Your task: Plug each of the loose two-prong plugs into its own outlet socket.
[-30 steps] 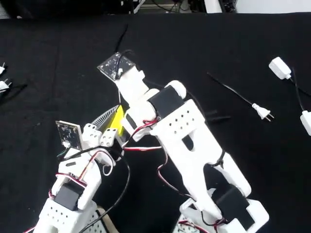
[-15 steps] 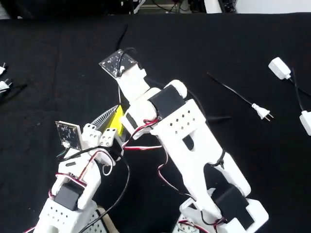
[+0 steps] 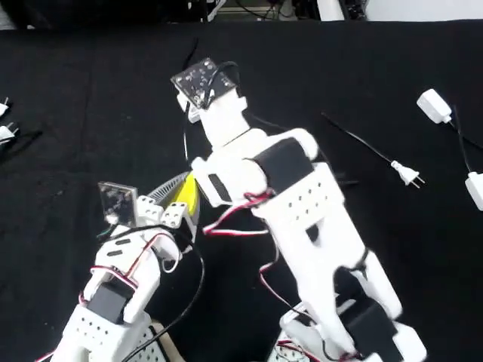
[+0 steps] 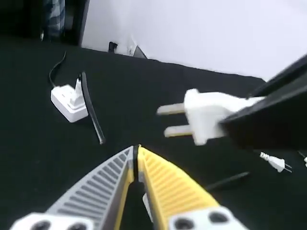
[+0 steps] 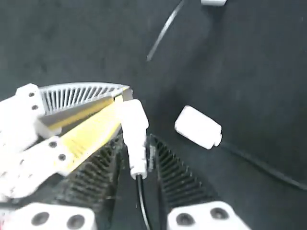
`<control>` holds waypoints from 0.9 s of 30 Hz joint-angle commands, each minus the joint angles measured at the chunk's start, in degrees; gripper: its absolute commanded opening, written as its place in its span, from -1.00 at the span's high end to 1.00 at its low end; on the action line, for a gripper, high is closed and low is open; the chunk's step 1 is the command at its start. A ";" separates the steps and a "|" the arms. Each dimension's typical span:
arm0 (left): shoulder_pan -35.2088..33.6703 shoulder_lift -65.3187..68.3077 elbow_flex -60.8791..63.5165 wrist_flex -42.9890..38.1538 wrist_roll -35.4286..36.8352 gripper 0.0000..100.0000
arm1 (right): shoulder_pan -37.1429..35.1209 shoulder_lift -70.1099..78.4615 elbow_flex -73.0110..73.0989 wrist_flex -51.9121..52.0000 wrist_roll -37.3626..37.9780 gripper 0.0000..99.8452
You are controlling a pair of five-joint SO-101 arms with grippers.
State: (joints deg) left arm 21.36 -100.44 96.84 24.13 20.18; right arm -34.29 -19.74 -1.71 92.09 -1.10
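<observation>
Plug [image 5: 132, 122] clamped in right end effector [image 5: 136, 146], apart from outlet socket [image 5: 197, 127].

A white 2-prong plug [image 4: 204, 117] sits clamped in the right end effector [image 5: 135, 142]; a second plug [image 3: 407, 175] lies loose near 2 white outlet sockets [image 3: 435, 105].

Ground: black cloth [image 4: 29, 158], spread under and all round the fingers [image 4: 163, 182]. Beyond the fingertips, past the cloth's far edge: white wall [image 4: 216, 33]. Black cord of a plug seated in a white outlet socket lies ahead of the fingers, on the grey one's side (one end free).
</observation>
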 commanded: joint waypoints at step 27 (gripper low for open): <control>-5.49 -0.44 0.75 -0.53 0.00 0.94 | 11.43 32.48 -13.32 6.33 -5.19 0.98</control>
State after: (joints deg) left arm 17.49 -100.18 96.84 24.04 20.18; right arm -23.30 8.22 -10.51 97.63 -4.44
